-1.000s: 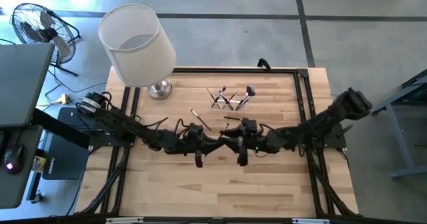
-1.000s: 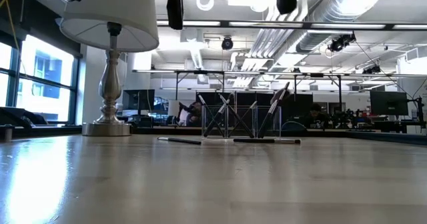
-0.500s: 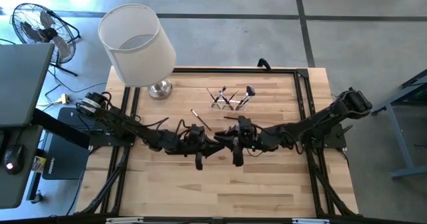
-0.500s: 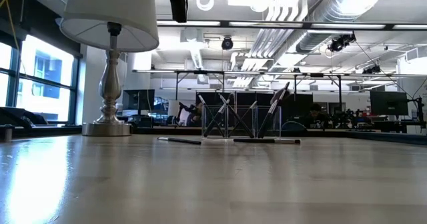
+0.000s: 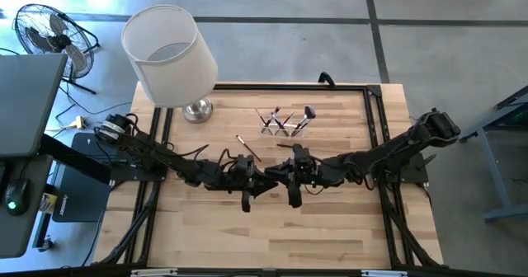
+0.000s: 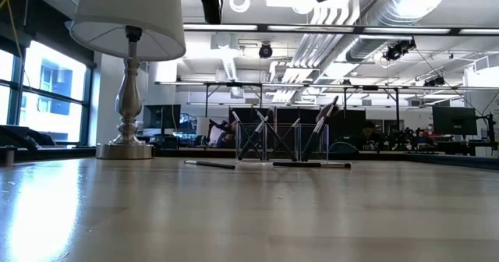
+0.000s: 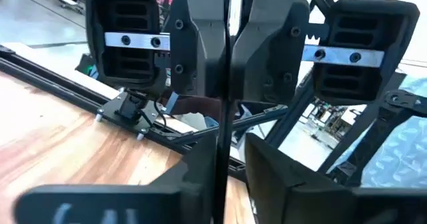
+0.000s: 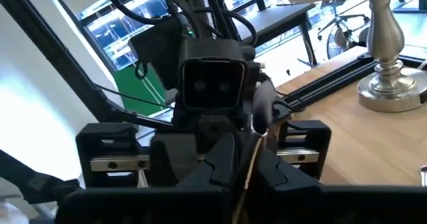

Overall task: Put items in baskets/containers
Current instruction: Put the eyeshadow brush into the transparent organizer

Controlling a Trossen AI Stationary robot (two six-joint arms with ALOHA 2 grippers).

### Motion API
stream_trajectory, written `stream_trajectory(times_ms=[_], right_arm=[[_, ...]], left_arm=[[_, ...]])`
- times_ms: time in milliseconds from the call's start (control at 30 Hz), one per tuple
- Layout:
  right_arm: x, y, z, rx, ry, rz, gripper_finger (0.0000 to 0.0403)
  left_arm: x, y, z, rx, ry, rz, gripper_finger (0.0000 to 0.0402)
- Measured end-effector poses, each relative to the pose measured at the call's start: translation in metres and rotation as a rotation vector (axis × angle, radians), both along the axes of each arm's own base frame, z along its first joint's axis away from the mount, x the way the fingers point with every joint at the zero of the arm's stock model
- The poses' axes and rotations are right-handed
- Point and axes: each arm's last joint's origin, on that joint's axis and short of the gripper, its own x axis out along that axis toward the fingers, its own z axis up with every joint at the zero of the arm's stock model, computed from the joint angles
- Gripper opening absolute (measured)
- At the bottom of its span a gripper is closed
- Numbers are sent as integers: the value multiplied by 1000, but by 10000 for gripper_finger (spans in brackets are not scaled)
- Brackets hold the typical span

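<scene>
High above the table's middle my two grippers meet tip to tip. My right gripper (image 7: pixel 230 57) is shut on a slim dark brush (image 7: pixel 227 127). My left gripper (image 7: pixel 232 184) faces it, open a little, its fingers on either side of the same brush. The clear holder (image 5: pixel 285 122) stands at the far middle with several brushes leaning in it. Two more brushes (image 5: pixel 247 147) (image 6: pixel 312 164) lie flat on the wood near it. My right gripper pinches the brush's thin handle (image 7: pixel 229 107) between its two fingers. It comes level from the table's right side, and the fingers lie across the brush. The brush is lifted clear of the table. Whether my left gripper touches the brush I cannot tell.
A lamp with a big white shade (image 5: pixel 169 54) and a silver base (image 5: pixel 198 110) stands at the far left corner. A dark rail frame (image 5: pixel 375 129) borders the table. Bare wood (image 5: pixel 272 236) lies on the near side of the arms.
My right gripper has barely moved; it was already beside my left gripper. My left gripper has stayed in place. The brushes and the holder on the table have not moved.
</scene>
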Motion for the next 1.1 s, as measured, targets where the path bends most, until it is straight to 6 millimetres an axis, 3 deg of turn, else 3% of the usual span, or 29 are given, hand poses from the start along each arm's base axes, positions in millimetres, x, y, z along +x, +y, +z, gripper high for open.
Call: stream_trajectory(times_ms=[233, 433, 533, 667, 833, 967, 1100], right_arm=[[-17, -6, 0, 6, 142, -69, 5], [-46, -17, -10, 5, 378, -226, 4], [-54, -31, -17, -8, 483, -325, 4], [-46, -66, -20, -56, 536, -363, 4], [-30, -135, -27, -62, 533, -299, 4], [-38, -182, -33, -61, 521, -336, 4], [-48, -212, -42, -65, 555, -325, 4]], left_arm=[[-4, 2, -9, 167, 175, 17, 130], [-27, 14, -5, 170, 414, 135, 135], [-39, 21, -5, 180, 504, 208, 136], [-49, 30, -7, 189, 591, 310, 136], [-47, 56, -17, 149, 699, 397, 136], [-45, 81, -21, 106, 756, 429, 136], [-43, 97, -21, 71, 769, 448, 136]])
